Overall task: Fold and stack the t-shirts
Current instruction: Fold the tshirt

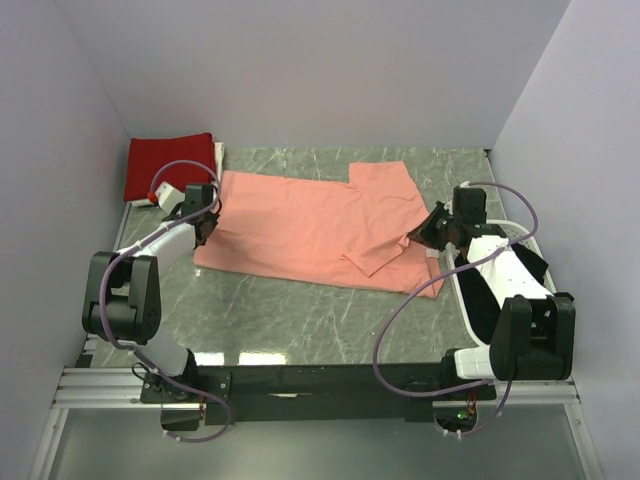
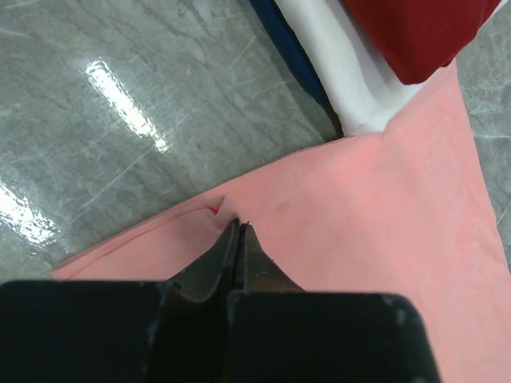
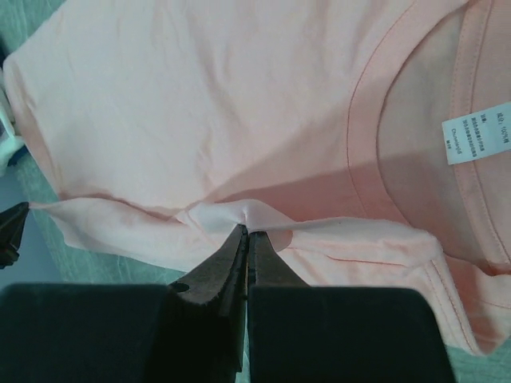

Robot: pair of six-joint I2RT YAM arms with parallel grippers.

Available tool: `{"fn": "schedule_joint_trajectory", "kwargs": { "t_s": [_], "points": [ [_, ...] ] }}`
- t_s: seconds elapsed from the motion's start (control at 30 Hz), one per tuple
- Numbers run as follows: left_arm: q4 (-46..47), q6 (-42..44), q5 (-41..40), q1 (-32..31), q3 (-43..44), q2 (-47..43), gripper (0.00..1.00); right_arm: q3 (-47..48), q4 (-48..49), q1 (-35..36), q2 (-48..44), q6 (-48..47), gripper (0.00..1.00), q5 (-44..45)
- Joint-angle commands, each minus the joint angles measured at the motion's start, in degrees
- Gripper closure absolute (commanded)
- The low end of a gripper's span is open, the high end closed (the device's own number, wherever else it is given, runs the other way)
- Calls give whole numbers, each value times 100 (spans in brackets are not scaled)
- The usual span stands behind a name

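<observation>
Robot lab cell. Plain pale walls (image 1: 300, 70) box in marbled tabletop (image 1: 300, 320) beyond and beside jaws; aluminium rail (image 1: 90, 385) behind jaws carries two arm bases (image 1: 470, 365); purple cables (image 1: 378, 345) trailing.

The salmon-pink t-shirt (image 1: 310, 225) is soft, matt knit cloth, smooth where it lies flat and creased where it bunches. Its neck band (image 3: 363, 120) is a stitched, thicker strip of the same cloth, and the label (image 3: 477, 132) inside is a smooth white tag with fine print. The deep red t-shirt (image 2: 423, 32) and the white t-shirt (image 2: 343, 64) look like the same matt cloth. The desk (image 1: 300, 320) is grey-green, veined like stone, polished and glossy with bright glare. My left claw (image 2: 238, 231) and right claw (image 3: 246, 233) are black, hard and matt, like plastic
</observation>
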Motion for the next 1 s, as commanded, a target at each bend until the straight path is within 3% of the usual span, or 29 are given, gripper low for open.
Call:
{"fn": "schedule_joint_trajectory", "kwargs": {
  "t_s": [0.0,0.63,0.67,0.7,0.8,0.83,0.93,0.97],
  "points": [
    [97,112,-51,64,274,80,99,119,364,-207,31,46,100,-44],
    [325,314,292,160,493,484,98,-102,628,-463,241,99,100,-167],
    [343,314,292,169,485,502,97,-84,654,-472,294,90,98,-184],
    [361,323,336,178,485,511,94,-32,663,-480,356,82,87,-185],
    [431,402,477,309,441,450,77,118,672,-489,593,64,54,-141],
    [501,420,512,327,406,389,63,162,672,-498,637,64,47,-149],
    [598,464,521,345,204,108,37,224,654,-376,576,38,37,-115],
    [659,455,530,345,73,28,34,206,637,-297,524,11,37,-10]
  ]
}}
